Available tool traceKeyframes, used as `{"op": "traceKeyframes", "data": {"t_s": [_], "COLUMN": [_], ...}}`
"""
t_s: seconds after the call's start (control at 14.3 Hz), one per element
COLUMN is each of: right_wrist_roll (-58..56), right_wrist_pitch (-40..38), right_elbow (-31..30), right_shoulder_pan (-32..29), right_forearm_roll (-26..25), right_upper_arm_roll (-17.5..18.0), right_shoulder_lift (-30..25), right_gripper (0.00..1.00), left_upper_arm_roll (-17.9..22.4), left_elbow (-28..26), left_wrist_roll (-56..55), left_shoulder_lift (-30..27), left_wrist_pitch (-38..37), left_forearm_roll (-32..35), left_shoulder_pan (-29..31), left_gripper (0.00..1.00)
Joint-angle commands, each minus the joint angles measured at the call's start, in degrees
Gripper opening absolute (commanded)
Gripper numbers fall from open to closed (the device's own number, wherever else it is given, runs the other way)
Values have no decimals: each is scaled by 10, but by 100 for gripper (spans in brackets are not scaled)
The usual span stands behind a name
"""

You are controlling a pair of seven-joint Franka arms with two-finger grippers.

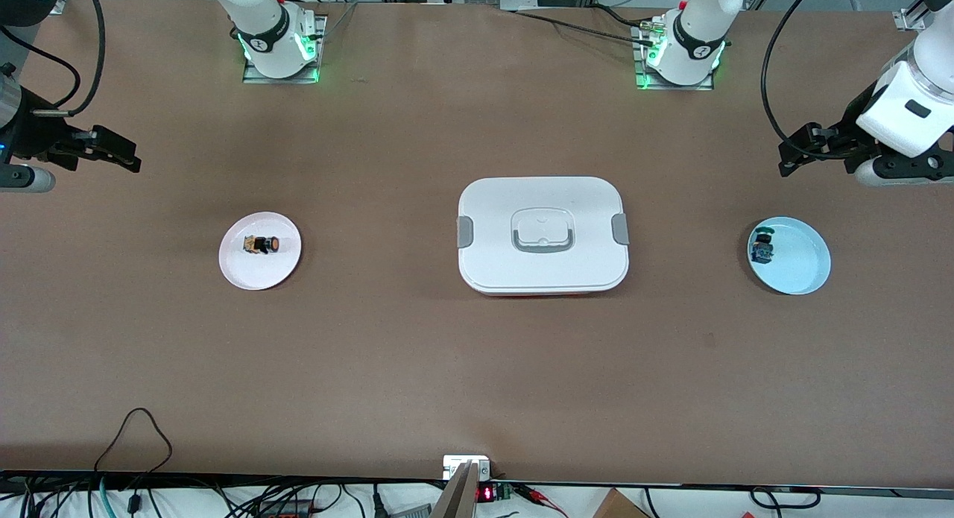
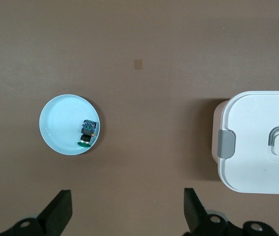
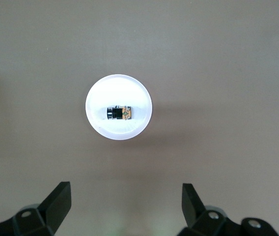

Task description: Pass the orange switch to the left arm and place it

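**Orange switch rests on its pink plate, both tools apart and empty**

The orange switch (image 1: 262, 244) lies on its side on a pale pink plate (image 1: 238, 273) toward the right arm's end of the surface (image 1: 417, 369). In the right wrist view the switch (image 3: 119, 113) sits near the middle of the plate (image 3: 100, 93). The white box (image 1: 542, 235) with grey side clips stands in the middle of the surface, lid on, well apart from the pink plate. Toward the left arm's end a light blue plate (image 1: 801, 261) holds a small blue-and-green switch (image 1: 763, 247) close to its rim.

The right tool (image 1: 119, 151) hangs in the air over the surface at its own end, fingers spread wide, holding nothing. The left tool (image 1: 796, 154) hangs over its end near the blue plate, fingers likewise apart and empty.
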Motion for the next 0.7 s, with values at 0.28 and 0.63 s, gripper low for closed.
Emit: {"op": "traceKeyframes", "data": {"t_s": [0.28,0.63], "right_wrist_roll": [-3,-5], "right_wrist_pitch": [-4,-4], "right_elbow": [-9,-10], "right_shoulder_pan": [0,2], "right_forearm_roll": [3,2], "right_upper_arm_roll": [1,1], "right_shoulder_lift": [-13,1], "right_gripper": [100,100], "left_upper_arm_roll": [-1,-1], "left_elbow": [13,13], "left_wrist_roll": [-3,-3], "left_shoulder_lift": [5,5], "left_wrist_pitch": [-7,-7], "left_forearm_roll": [12,12], "left_shoulder_pan": [1,1], "left_gripper": [100,100]}}
